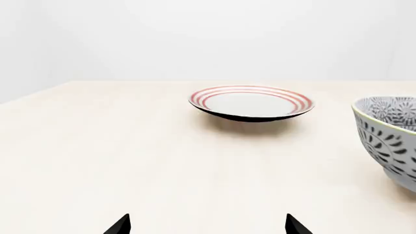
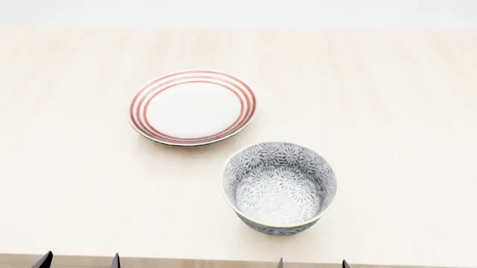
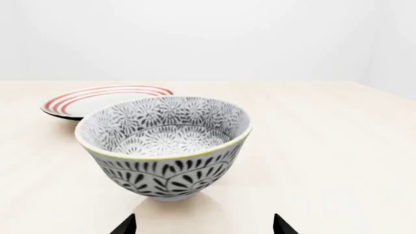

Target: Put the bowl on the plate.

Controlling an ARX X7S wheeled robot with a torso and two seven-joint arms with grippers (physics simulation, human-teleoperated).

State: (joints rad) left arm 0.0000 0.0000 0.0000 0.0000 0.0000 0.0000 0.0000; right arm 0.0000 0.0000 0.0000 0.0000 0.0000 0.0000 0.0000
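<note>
The bowl (image 2: 280, 187) stands upright on the pale wooden table (image 2: 387, 100), just beside the plate (image 2: 192, 106) but apart from it — a thin strip of bare tabletop shows between the two rims. Taking the plate as the landmark, the bowl sits nearer the robot and off toward its right side. It is deep and narrower than the plate, covered in a grey-and-white floral pattern inside and out, with a pale yellowish rim. The plate lies flat, white in the middle with three red-orange rings around its edge, and nothing rests on it.

Both arms hang back at the table's near edge, on the robot's side of the plate. In the head view only dark fingertips poke up along the bottom border. The left gripper (image 2: 78, 261) shows two tips spread apart with nothing between them; its wrist view looks across bare table at the plate, with the bowl at one edge of that picture. The right gripper (image 2: 311, 263) also has its tips spread and empty — its wrist view faces the bowl straight on, close ahead of the fingers (image 3: 123, 225) and not touching them, with the plate behind the bowl.
</note>
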